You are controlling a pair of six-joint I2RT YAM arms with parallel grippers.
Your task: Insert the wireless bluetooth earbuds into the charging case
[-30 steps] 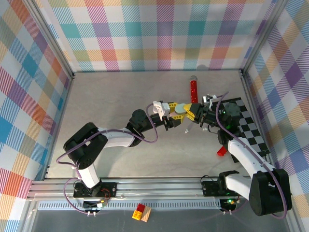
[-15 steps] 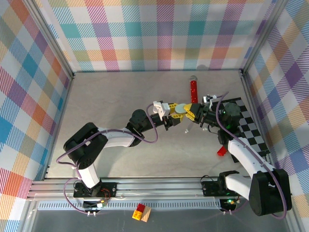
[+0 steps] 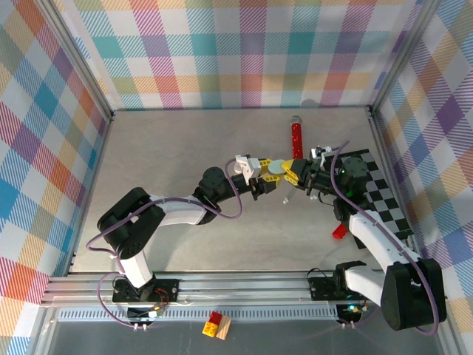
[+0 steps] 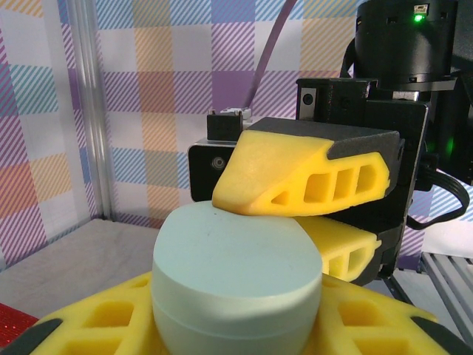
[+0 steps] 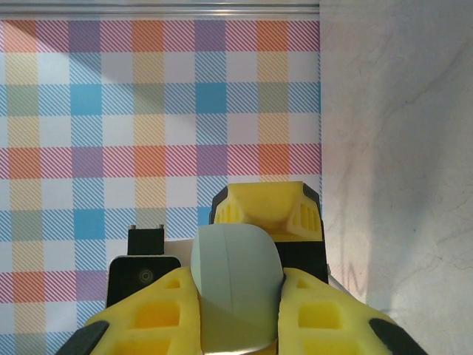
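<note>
I am noting the left fingers [image 4: 96, 325] tightening onto the charging case [image 4: 236, 274]; right fingers [image 5: 148, 322] are gripping it too, probably readying lid opening.

**Other things on and by the table**

A red tube [image 3: 295, 135] with a silver cap lies far back on the grey table [image 3: 170, 148]. A black and white checkered mat [image 3: 388, 200] lies on the right, with a small red thing [image 3: 339, 231] near it. Colourful checkered walls [image 3: 244, 52] stand around.
</note>
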